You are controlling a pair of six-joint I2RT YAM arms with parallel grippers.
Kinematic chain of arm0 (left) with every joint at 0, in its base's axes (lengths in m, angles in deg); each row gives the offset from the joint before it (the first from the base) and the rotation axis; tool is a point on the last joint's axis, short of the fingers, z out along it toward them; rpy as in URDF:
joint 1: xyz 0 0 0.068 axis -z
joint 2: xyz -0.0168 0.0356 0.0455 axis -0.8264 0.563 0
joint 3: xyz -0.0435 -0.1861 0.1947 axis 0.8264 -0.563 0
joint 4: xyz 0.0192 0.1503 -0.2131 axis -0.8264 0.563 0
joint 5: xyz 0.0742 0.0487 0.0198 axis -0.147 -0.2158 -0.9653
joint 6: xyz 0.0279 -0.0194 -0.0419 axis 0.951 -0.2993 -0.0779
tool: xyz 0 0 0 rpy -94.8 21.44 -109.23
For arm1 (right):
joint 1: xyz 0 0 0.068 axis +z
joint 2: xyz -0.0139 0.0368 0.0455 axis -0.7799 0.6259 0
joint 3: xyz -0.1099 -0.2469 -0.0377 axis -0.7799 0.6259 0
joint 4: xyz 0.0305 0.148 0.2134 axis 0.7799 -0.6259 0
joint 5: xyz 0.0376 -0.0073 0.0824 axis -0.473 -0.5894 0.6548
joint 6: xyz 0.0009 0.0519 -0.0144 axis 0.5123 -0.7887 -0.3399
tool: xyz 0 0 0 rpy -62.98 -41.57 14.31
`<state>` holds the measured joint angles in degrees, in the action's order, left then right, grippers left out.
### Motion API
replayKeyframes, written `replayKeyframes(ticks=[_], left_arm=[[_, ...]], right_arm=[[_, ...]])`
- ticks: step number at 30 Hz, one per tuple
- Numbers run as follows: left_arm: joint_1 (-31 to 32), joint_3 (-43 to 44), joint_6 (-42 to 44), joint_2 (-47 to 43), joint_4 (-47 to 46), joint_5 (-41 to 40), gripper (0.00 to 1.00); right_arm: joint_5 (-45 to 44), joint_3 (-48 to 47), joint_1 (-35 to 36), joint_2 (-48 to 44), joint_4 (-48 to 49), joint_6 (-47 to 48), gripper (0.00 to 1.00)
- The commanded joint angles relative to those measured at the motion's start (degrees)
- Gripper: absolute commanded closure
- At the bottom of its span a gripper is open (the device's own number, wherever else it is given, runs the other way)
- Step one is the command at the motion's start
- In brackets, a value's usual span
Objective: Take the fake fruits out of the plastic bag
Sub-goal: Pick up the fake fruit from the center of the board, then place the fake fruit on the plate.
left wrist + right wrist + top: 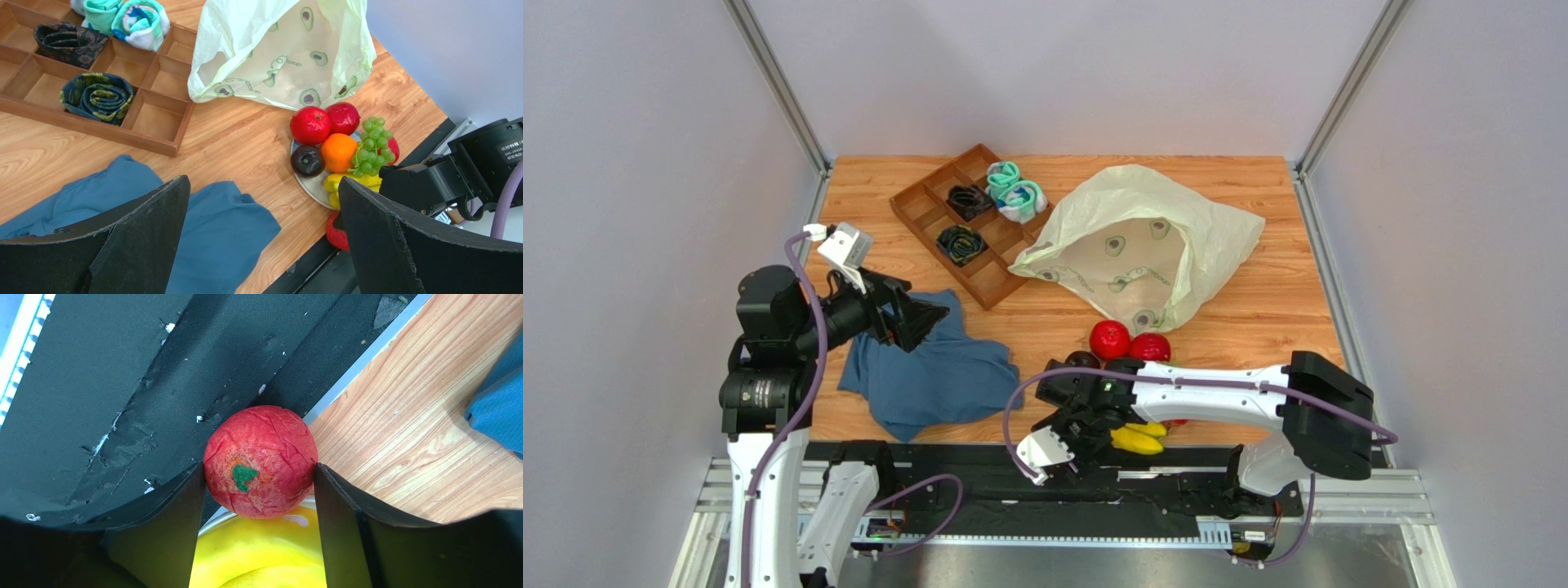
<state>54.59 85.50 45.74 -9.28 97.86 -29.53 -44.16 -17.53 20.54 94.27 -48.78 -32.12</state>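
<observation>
The plastic bag (pixel 1136 239) lies crumpled at the back right and also shows in the left wrist view (pixel 276 55); what is inside it is hidden. The fake fruits sit on a silver plate (pixel 310 187) near the front edge: three red ones (pixel 310 124), an orange (pixel 339 152), a dark one (pixel 307 160), green grapes (pixel 370 146) and yellow bananas (pixel 353 182). My right gripper (pixel 1081 441) (pixel 259 468) is closing on a wrinkled red fruit (pixel 261 459) at the table's front edge, beside the bananas. My left gripper (pixel 922 321) (pixel 264 182) is open and empty above the blue cloth.
A blue cloth (pixel 934 374) lies front left. A wooden compartment tray (pixel 971 227) with rolled socks stands at the back left, next to the bag. A black rail (pixel 1161 488) runs along the front edge. Grey walls close in both sides.
</observation>
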Motion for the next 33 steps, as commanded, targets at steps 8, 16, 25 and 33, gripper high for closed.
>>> replayKeyframes(ticks=[8, 16, 25, 33], left_arm=[[-0.96, -0.98, -3.41, 1.66, -4.77, 2.41, 0.01], [-1.05, 1.04, -4.12, 5.7, -6.53, 2.94, 0.01], [-1.05, 2.36, -4.74, 9.48, -7.94, 2.76, 0.01], [-0.96, 2.01, -5.61, 11.24, -9.7, 2.77, 0.01]], right_arm=[[-2.77, -10.0, -0.59, -5.28, -8.05, -1.15, 0.66], [-3.29, -22.51, -3.41, -10.73, -19.57, -5.99, 0.65], [-6.02, -15.74, -12.54, -11.62, -16.34, -6.26, 0.65], [-5.49, -16.62, -16.15, -9.95, -14.39, -6.7, 0.63]])
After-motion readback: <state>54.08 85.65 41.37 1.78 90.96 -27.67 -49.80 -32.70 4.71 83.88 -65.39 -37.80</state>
